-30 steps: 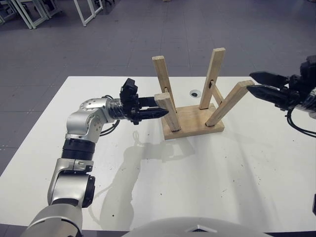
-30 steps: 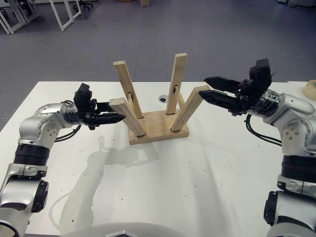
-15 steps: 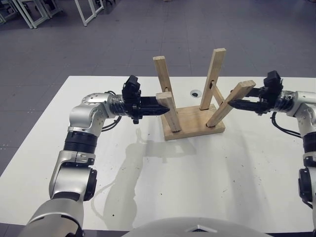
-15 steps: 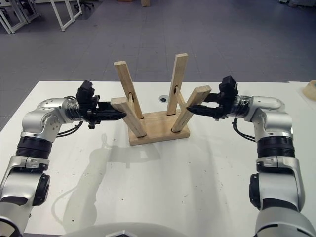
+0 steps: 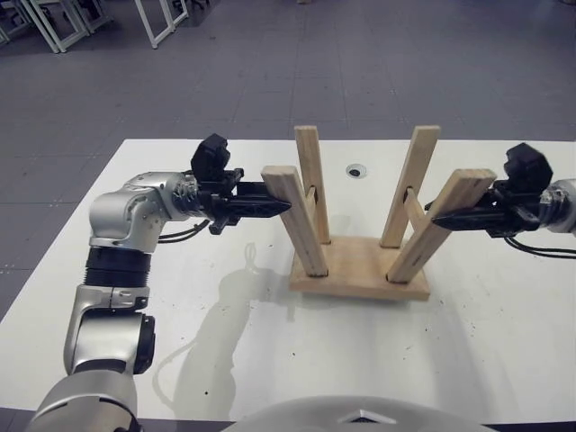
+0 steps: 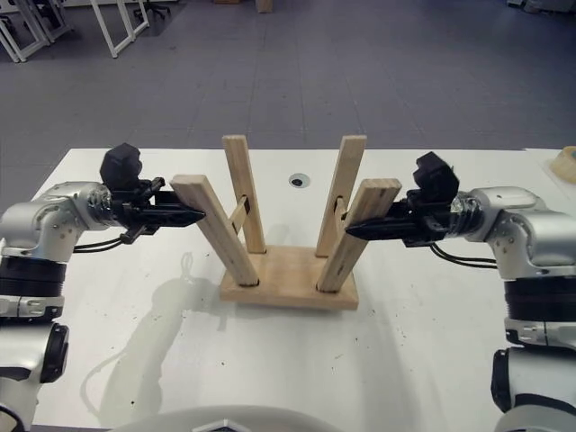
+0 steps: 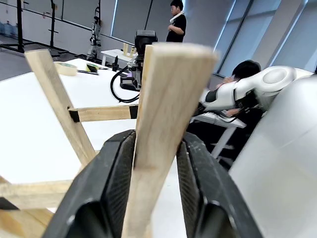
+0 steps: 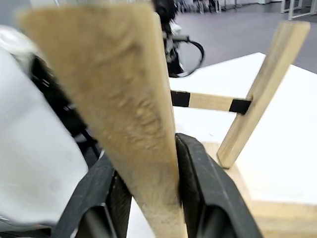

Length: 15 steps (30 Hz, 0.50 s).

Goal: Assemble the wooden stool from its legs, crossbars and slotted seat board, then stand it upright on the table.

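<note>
Since a second ago the upturned stool (image 5: 360,270) has swung square and nearer, and the right gripper (image 5: 438,216) has clamped the near-right leg (image 5: 445,225). The left gripper (image 5: 281,205) grips the near-left leg (image 5: 295,220), with the seat board (image 5: 355,281) flat below both. The wood looks light and stiff, but slotted joints may pull loose, so hold low on the legs; the smooth white table (image 5: 270,360) could let it slide, with grey floor (image 5: 270,72) beyond.
</note>
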Available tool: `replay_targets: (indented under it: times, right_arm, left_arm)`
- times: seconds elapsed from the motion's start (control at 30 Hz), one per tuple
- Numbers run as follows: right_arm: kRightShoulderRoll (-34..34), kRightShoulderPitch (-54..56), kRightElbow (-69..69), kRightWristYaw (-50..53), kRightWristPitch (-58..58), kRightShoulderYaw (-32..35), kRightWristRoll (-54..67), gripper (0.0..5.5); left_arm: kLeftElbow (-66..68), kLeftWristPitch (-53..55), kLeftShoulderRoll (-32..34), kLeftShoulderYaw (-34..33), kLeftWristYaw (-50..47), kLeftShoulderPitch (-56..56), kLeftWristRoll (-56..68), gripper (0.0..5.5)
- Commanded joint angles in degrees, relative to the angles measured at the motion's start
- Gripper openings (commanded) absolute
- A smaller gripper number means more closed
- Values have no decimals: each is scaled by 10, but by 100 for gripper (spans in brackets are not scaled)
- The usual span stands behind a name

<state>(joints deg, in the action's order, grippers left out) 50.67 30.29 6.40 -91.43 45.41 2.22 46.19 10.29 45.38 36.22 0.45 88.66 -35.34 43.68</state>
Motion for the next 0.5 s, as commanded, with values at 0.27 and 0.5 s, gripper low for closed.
replay_targets:
  times: [0.27, 0.5]
  right_arm:
    - [-136, 231, 532, 228, 138, -19, -129, 214]
    - [-134, 241, 590, 193, 112, 10, -168, 214]
  left_arm:
    - [458, 166, -108, -19, -191, -192, -69, 230]
    - [581, 143, -84, -123, -240, -221, -69, 230]
